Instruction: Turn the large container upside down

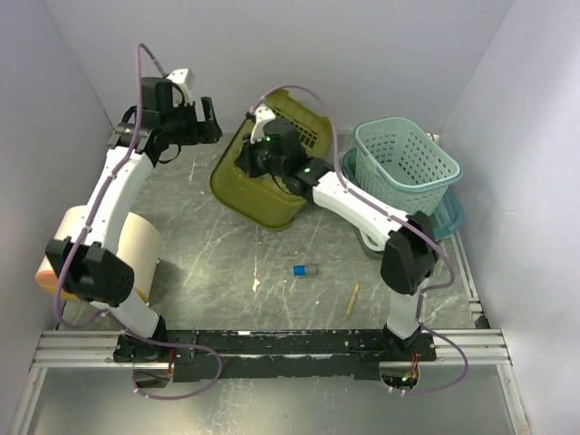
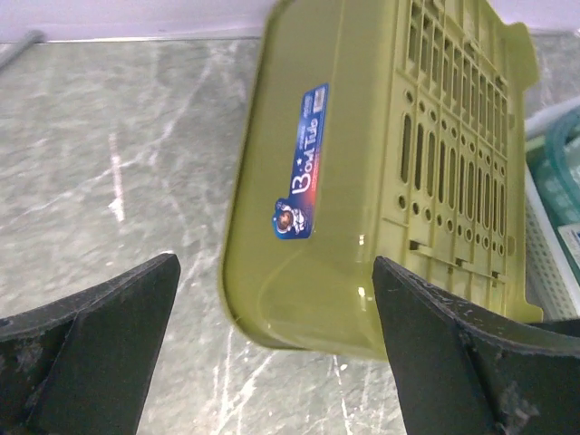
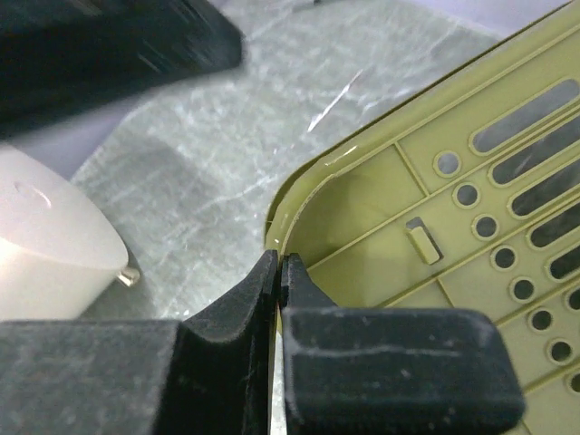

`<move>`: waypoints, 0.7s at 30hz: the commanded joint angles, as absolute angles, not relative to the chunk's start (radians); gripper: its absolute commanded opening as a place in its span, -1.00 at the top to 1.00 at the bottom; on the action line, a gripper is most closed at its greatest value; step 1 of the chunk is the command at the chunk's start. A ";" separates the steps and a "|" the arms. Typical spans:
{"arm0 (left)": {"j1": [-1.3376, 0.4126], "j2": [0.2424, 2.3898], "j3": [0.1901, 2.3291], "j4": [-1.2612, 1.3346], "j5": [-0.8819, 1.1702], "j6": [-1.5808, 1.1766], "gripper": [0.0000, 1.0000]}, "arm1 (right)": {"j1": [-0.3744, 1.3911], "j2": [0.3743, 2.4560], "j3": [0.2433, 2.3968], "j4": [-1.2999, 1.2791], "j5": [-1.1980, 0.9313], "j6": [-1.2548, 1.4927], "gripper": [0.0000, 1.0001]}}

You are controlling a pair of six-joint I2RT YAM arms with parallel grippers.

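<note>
Right pincer (image 3: pixel 279 265) pinches the rim of the tilted olive-green slotted plastic basket (image 1: pixel 254 195); left pincer (image 1: pixel 207 122), spread wide, faces its underside nearby.

Even, fairly bright light is washing the surface (image 1: pixel 272 263); my fingers (image 3: pixel 390 362) are blurring close to the wrist cameras.

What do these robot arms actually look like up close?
The left arm and right arm are alike: white tubular segments joined by black joints, with a purple cable looping along each. Small green lights glow on the right one. Each ends in two black wedge-shaped fingers.
</note>
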State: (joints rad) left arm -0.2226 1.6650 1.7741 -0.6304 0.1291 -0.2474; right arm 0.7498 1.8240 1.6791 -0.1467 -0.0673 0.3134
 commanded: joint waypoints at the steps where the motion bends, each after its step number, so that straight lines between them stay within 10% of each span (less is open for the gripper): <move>1: -0.194 1.549 1.731 -0.659 -0.007 -0.261 -0.99 | 0.784 1.910 1.751 -0.172 -0.140 0.299 1.00; 10: -0.193 1.412 1.669 -0.694 -0.190 -0.249 -0.99 | 0.830 2.013 1.805 -0.128 -0.198 0.359 0.95; 13: -0.196 1.399 1.671 -0.712 -0.228 -0.280 -0.99 | 0.828 2.040 1.862 -0.180 -0.189 0.351 -0.12; 21: -0.378 1.353 1.559 -0.669 -0.381 -0.209 -0.99 | 0.803 1.787 1.711 -0.158 0.053 0.213 -0.65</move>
State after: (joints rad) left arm -0.2535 1.3746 1.6024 -0.6849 -0.2379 -0.2615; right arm 0.8265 1.9625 1.8000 -0.1913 -0.1047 0.3027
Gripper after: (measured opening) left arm 0.992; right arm 0.789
